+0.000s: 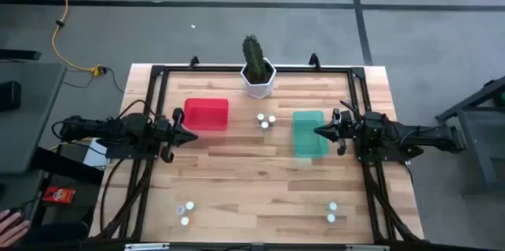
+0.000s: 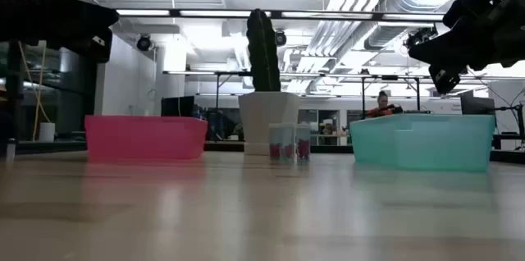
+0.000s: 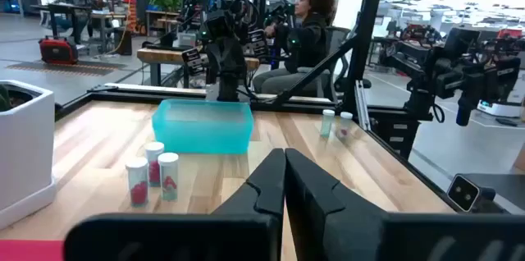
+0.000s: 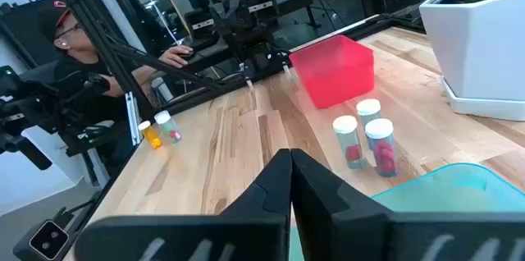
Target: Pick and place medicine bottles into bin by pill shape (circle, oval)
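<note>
Three tiny white-capped bottles (image 1: 266, 121) stand on their bases mid-table between the red bin (image 1: 207, 114) and the teal bin (image 1: 309, 132); they also show in the left wrist view (image 3: 153, 175) and the right wrist view (image 4: 367, 139). Three more bottles (image 1: 185, 212) stand near the front left, one with an orange body (image 4: 151, 135). Two others (image 1: 331, 212) stand near the front right. My left gripper (image 1: 189, 135) is shut and empty beside the red bin's near corner. My right gripper (image 1: 319, 131) is shut and empty over the teal bin.
A white hexagonal pot with a cactus (image 1: 258, 77) stands at the far edge, behind the centre bottles. A black frame (image 1: 158, 73) runs round the table. People sit at benches beyond the table (image 3: 308, 27). Bare wood lies across the table's middle and front.
</note>
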